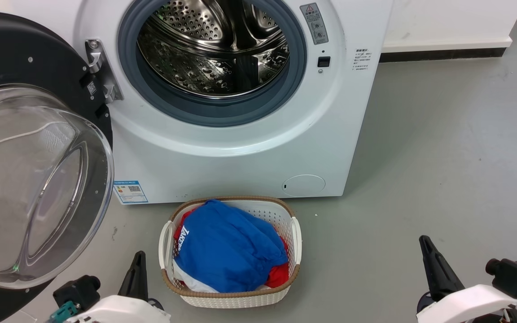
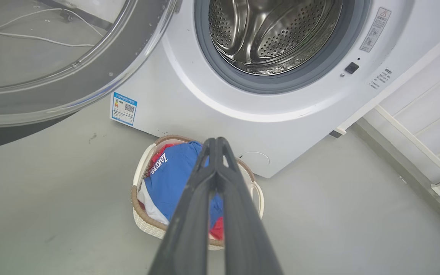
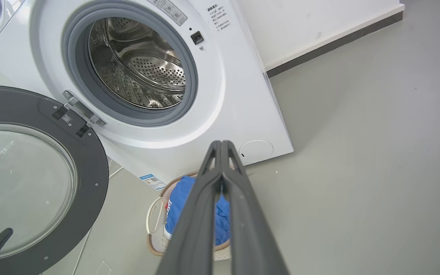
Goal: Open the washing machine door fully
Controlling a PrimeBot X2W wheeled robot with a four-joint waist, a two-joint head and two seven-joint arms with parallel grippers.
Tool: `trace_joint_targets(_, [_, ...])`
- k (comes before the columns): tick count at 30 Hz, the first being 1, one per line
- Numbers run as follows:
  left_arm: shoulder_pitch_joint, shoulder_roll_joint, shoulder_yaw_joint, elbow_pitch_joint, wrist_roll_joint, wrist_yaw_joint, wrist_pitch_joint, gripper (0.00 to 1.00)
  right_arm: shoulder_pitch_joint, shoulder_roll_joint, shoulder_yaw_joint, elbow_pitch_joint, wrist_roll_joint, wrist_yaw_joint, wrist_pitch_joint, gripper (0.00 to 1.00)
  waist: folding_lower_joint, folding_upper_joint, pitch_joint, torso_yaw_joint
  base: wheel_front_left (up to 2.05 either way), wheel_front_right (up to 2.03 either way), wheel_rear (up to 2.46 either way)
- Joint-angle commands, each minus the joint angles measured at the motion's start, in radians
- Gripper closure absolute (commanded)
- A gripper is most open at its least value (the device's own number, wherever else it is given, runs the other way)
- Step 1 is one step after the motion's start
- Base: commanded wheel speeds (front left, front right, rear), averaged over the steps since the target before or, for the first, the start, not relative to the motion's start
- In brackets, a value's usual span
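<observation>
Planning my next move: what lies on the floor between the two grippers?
In the head view, a laundry basket of blue clothes sits between the left gripper and right gripper, nearer the left; the rest is bare floor.

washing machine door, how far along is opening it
Done: the washing machine door hangs swung far out on its hinge, leaving the steel drum fully exposed. In hand: nothing; the left gripper and right gripper are shut, empty, off the door. Left: apparently nothing, unless the hinge allows more swing.
</observation>
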State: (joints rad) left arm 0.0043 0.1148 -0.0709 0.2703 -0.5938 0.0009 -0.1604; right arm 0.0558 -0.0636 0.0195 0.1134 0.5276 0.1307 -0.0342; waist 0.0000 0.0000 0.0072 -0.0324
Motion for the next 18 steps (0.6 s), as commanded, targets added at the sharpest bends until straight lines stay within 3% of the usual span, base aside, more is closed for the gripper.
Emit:
trace_joint_targets(1, [-0.031,-0.001,0.011,-0.017,-0.039,-0.006,0.009,1.0,-0.034,-0.009,-0.003,-0.007,0.045,0.0,0.003,1.0,0.0,0.0,0.0,0.0,0.0,0.0,0.0])
trace_joint_targets(18, [-0.053,-0.016,0.053,-0.02,-0.274,-0.037,0.072,1.0,-0.067,-0.017,-0.018,0.025,0.308,0.0,0.024,1.0,0.0,0.0,-0.001,0.006,0.0,0.0,0.0])
